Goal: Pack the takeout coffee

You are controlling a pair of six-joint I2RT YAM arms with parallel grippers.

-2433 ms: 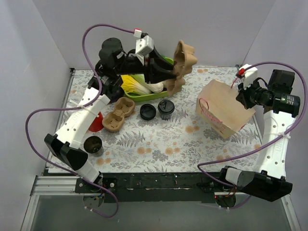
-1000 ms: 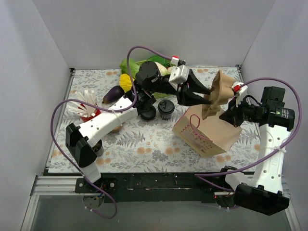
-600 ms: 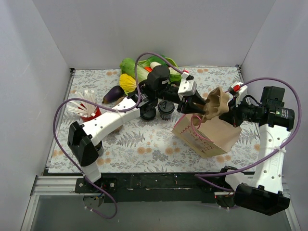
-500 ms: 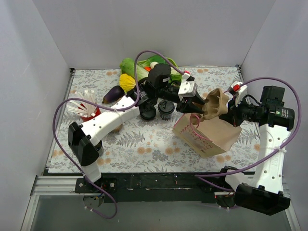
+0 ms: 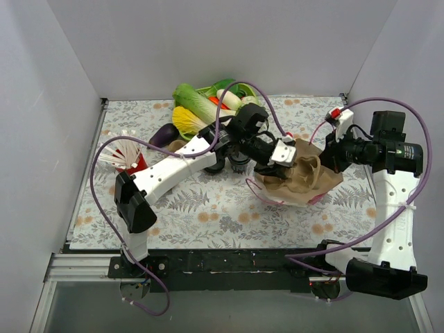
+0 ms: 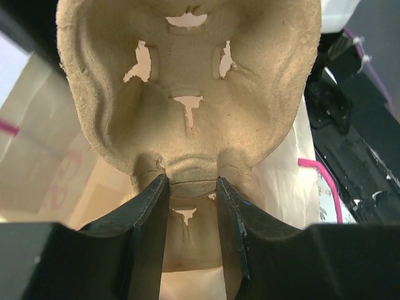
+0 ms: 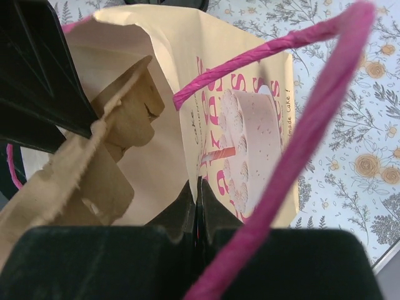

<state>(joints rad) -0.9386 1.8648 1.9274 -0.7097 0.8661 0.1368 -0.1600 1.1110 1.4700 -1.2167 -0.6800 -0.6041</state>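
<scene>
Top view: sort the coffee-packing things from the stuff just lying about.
Job: takeout coffee; cardboard carrier in left pincer; paper bag held by right pincer.
Lying about: red cup of straws; eggplant; leafy vegetables.

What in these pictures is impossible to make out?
- Top view: the coffee is mostly covered by the left arm; the right wrist view shows only a bit of a black lid.
- Right wrist view: the bottom of the bag is hidden by the carrier.
- Right wrist view: the bag's print is partly crossed by the blurred pink handle.
</scene>
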